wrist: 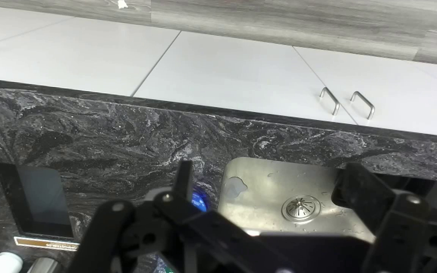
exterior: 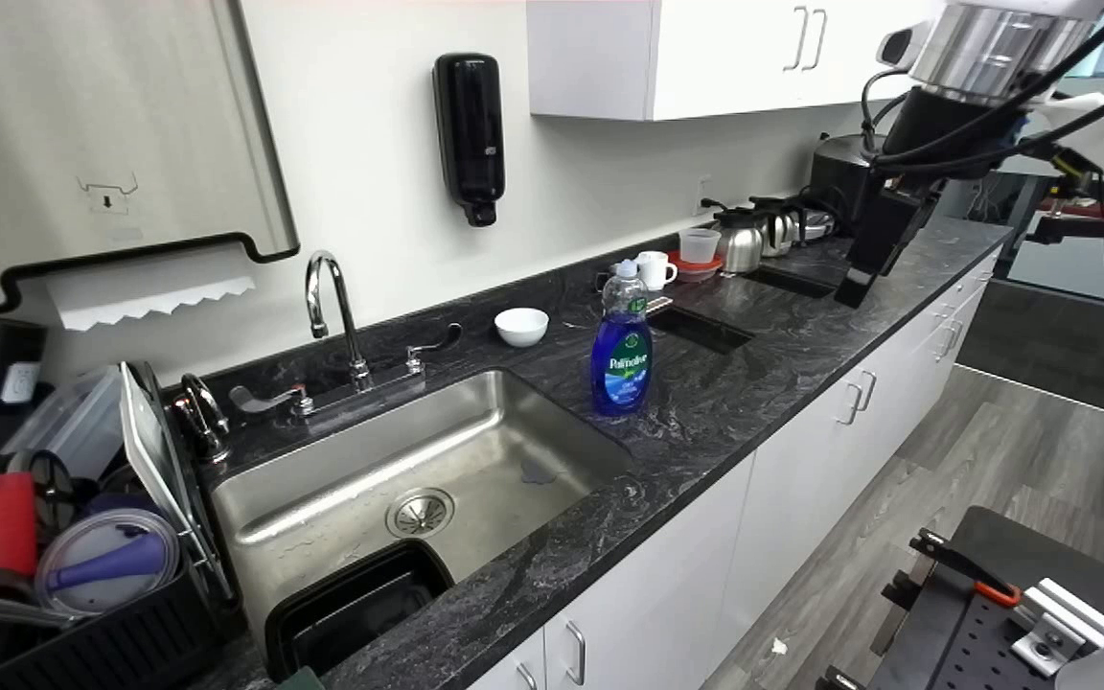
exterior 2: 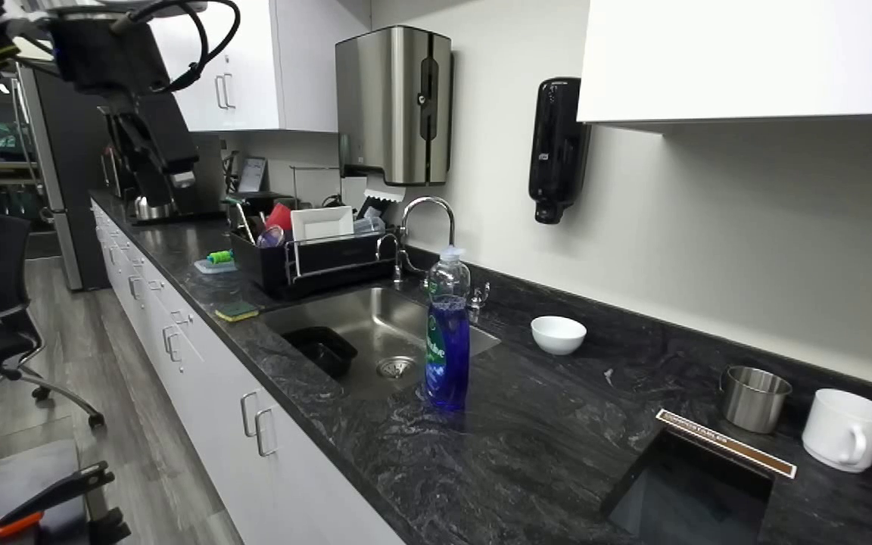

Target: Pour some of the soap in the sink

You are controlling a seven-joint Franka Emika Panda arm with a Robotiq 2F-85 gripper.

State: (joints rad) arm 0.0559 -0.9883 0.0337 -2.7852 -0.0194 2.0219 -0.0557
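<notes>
Robotiq gripper, one, jaws spread wide, holding nothing; Palmolive dish soap bottle, one, upright and ungripped on the dark countertop, just beside the stainless steel sink; grasping, lifting and pouring all appear outstanding, no step completed.

In an exterior view, the soap bottle is located on the bench, right of the sink; a tub is contained in the sink; leftward, a dish rack is positioned.
</notes>
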